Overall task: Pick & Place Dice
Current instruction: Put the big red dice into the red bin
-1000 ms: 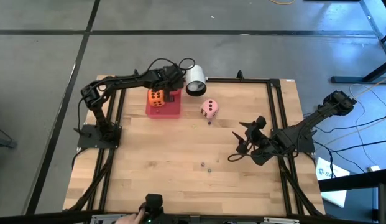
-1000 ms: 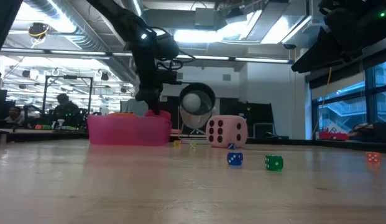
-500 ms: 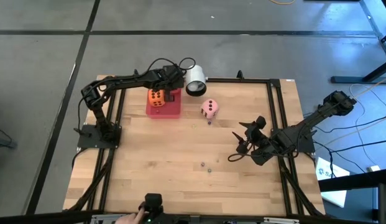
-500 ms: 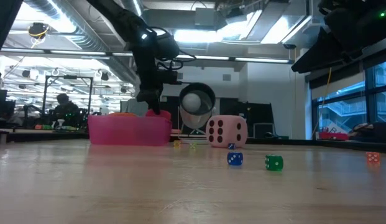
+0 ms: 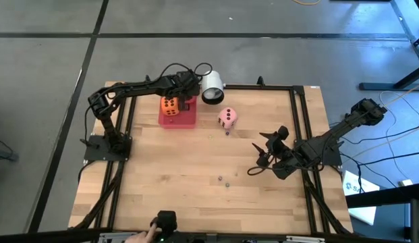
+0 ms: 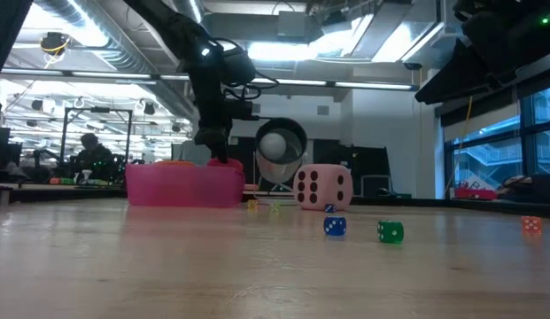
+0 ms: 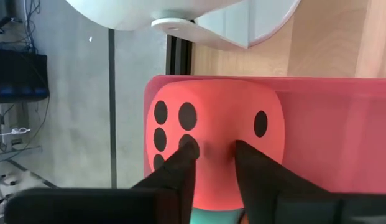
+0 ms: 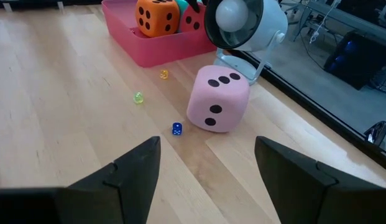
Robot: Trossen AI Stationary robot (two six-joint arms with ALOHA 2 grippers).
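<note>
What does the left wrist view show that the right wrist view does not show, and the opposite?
Only the left wrist view shows close up the left gripper over the red die in the pink tray, fingers slightly apart, and a bit of green below. Only the right wrist view shows the pink die on the table, the orange die, small dice and the open right gripper. Both show the tray, red die and white cylinder.

Even, bright overhead light falls on the pale wooden counter (image 5: 209, 162), leaving only faint, soft shadows. In the low view, glowing ceiling strip lights (image 6: 345, 86) glare, the near boards blur, and the arms read as dark silhouettes. The wrist views are sharp.
</note>
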